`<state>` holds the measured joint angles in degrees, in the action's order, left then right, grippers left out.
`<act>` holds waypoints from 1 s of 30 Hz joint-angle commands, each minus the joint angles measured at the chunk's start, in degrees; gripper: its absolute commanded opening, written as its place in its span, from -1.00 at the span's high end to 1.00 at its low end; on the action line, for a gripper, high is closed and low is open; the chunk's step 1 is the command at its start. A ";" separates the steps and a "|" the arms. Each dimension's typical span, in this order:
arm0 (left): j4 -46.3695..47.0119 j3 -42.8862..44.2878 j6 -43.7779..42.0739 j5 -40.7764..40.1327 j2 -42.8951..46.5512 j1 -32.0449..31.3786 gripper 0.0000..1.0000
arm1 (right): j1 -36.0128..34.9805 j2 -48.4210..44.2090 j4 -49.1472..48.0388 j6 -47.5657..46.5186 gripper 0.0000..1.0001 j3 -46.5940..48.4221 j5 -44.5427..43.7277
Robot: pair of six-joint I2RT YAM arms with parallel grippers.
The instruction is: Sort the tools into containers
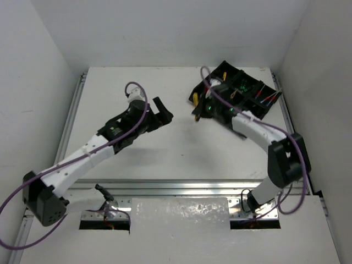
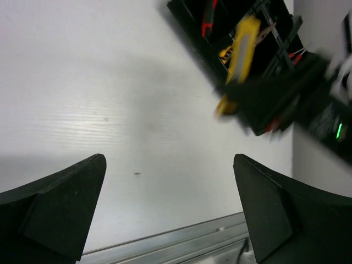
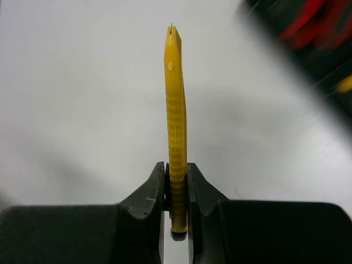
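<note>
A yellow utility knife hangs from the right hand (image 1: 202,110) by the tray (image 1: 228,69), upper right of the top view; left hand (image 1: 163,111) spread mid-frame. Left wrist: fingers (image 2: 60,209) gape over tabletop (image 2: 110,99). Right wrist: pads (image 3: 151,192) pinch the knife edgewise; lower inside a compartment before releasing.

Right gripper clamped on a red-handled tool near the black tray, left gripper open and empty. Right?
One slip: the tool in the right gripper has a yellow handle, not red, as the right wrist view shows. It is near the black tray, and the left gripper is open and empty.
</note>
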<state>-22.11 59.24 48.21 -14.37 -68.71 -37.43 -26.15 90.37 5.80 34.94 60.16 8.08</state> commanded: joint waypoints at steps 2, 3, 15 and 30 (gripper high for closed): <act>-17.60 3.95 -14.44 -6.72 8.40 -0.28 -0.99 | 12.07 10.68 5.18 -5.93 1.00 17.33 -13.16; -18.49 3.43 -16.37 -5.59 9.46 -0.28 -0.99 | 13.39 16.10 5.27 -6.46 1.00 20.06 -14.30; -11.20 -10.02 -28.17 -4.36 16.51 0.69 -0.99 | 24.74 49.38 6.12 -20.52 1.00 69.59 -15.72; -13.05 -9.94 -26.15 -8.04 15.88 0.60 -0.99 | 25.19 54.74 -0.71 -21.05 0.55 71.24 -10.98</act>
<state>-36.12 48.51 21.52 -20.01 -54.61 -37.04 -0.73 145.36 8.67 14.52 130.63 -4.27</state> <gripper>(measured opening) 0.996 0.194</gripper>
